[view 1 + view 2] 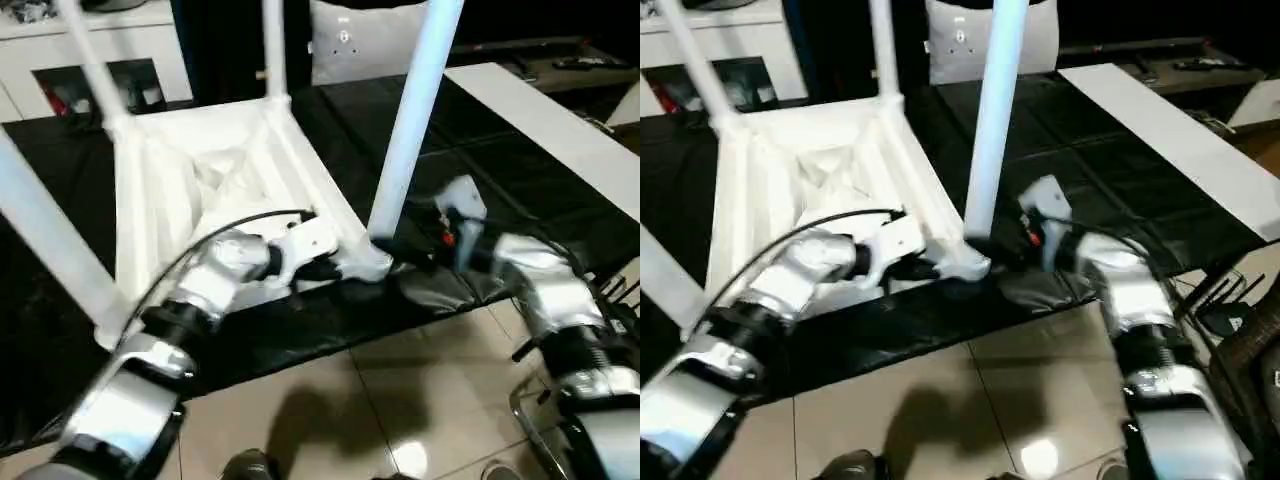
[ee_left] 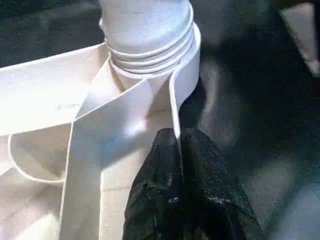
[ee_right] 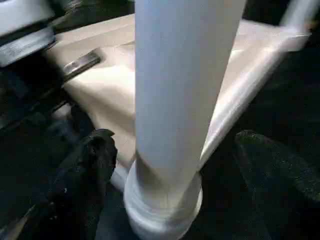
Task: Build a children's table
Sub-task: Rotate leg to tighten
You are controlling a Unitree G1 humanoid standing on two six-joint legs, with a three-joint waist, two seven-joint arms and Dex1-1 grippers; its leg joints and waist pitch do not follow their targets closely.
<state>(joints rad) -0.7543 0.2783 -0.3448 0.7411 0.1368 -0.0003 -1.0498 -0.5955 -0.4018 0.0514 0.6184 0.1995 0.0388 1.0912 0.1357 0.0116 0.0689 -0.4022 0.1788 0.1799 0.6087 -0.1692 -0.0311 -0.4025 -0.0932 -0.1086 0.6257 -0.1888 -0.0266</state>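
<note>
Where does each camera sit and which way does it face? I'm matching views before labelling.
Head eyes: look down at the upturned table on black mats, over both forearms.
Left wrist: along the shut left gripper at the table's rim.
Right wrist: along the open right gripper, fingers either side of the near leg.
Shared: that leg's socket.

White table [image 1: 200,170] — black mat [image 1: 420,130]
</note>
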